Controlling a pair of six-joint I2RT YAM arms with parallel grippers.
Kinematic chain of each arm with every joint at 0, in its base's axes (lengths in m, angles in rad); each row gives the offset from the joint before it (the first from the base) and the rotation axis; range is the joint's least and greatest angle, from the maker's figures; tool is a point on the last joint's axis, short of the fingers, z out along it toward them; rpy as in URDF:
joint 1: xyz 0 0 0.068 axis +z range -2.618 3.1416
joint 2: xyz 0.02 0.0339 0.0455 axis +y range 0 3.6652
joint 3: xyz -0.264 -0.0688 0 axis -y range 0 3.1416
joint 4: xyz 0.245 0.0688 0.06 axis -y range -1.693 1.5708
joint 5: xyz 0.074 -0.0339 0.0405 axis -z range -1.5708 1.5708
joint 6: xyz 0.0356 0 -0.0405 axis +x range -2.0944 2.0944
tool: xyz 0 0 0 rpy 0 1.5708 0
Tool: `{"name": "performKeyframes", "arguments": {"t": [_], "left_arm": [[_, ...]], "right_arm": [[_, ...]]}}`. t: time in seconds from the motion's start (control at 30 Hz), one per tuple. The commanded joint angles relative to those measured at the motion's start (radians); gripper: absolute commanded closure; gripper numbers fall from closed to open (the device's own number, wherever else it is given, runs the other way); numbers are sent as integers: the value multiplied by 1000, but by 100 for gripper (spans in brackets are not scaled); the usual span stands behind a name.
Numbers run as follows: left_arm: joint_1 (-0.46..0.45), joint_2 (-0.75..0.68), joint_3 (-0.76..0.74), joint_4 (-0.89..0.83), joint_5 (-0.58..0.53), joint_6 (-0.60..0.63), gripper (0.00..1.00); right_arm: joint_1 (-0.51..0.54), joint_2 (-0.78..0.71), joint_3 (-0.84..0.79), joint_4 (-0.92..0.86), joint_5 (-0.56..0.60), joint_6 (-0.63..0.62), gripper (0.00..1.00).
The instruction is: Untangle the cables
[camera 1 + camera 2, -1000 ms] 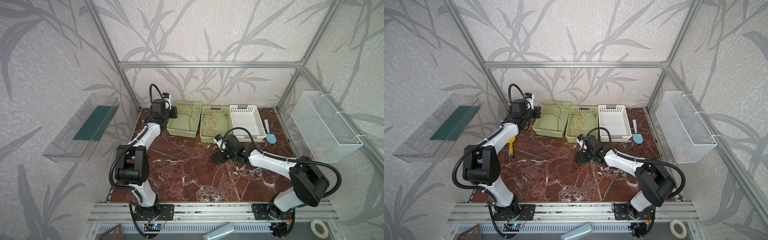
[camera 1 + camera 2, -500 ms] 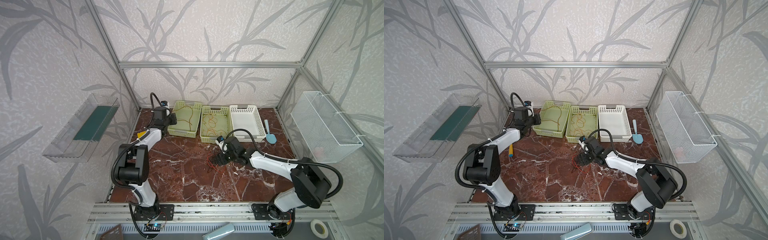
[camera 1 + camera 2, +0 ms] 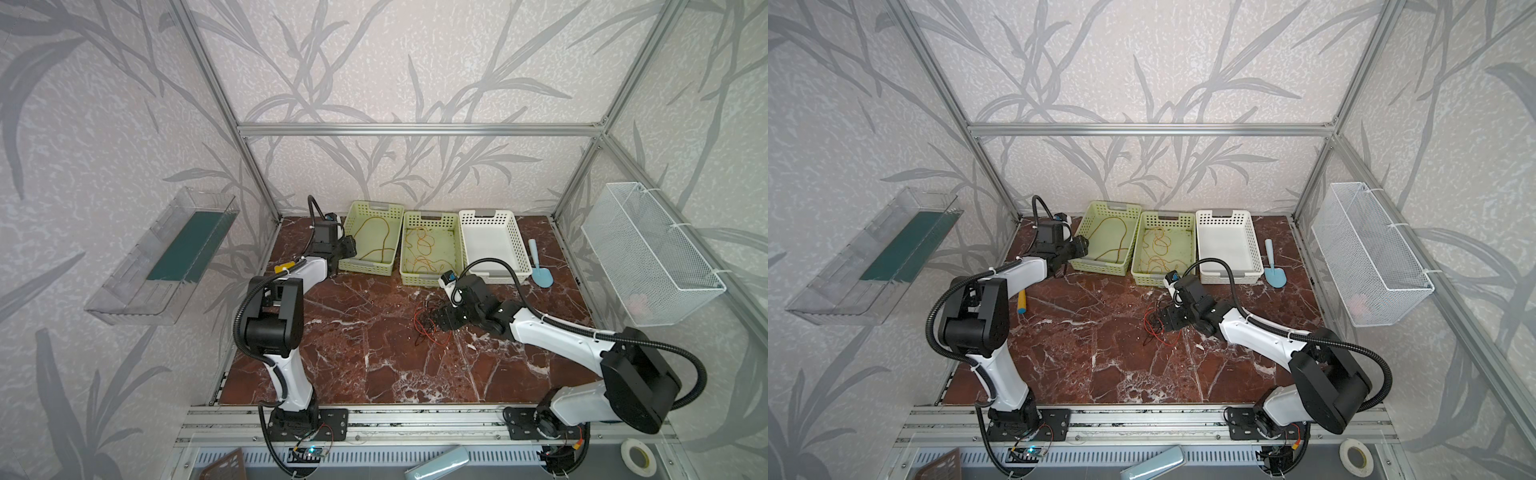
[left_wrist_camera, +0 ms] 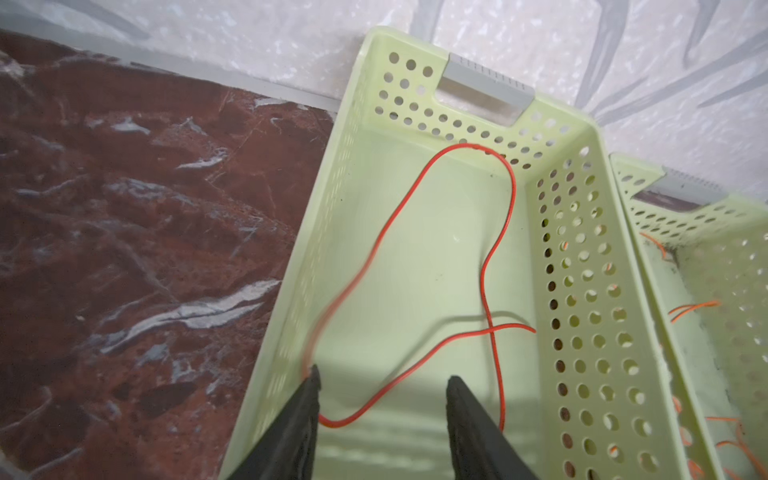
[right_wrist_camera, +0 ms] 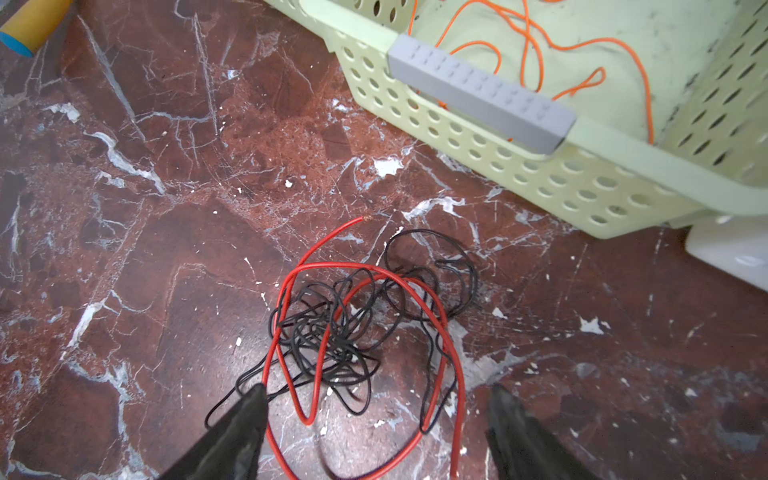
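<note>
My left gripper [image 4: 383, 374], fingers apart, over orange cable [image 4: 491, 330]; right gripper [image 5: 378, 388], likewise apart, should pinch red cable [image 5: 332, 264] alone, avoiding black cable [image 5: 332, 345].

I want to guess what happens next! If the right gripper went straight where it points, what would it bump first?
Probably the tangle of red cable and black cable on the table; the open right gripper points down at it. How high it hangs above is unclear.
</note>
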Motion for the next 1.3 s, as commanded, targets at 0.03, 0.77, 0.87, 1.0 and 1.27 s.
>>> {"name": "performKeyframes", "arguments": {"t": [0.03,0.77,0.87,1.0,1.27], "left_arm": [[-10,-117,-18,8,-50,21,22],[-494,-350,-316,-214,-16,26,55],[-528,-264,-252,-250,-15,25,58],[-548,-144,-146,-327,4,29,59],[-581,-22,-51,-351,7,69,60]], "right_arm": [[-16,-16,3,-53,39,14,18],[-89,30,36,-149,-59,23,26],[-89,51,46,-153,-81,21,28],[-88,46,32,-147,-89,27,30],[-88,-3,-19,-135,-79,44,32]]}}
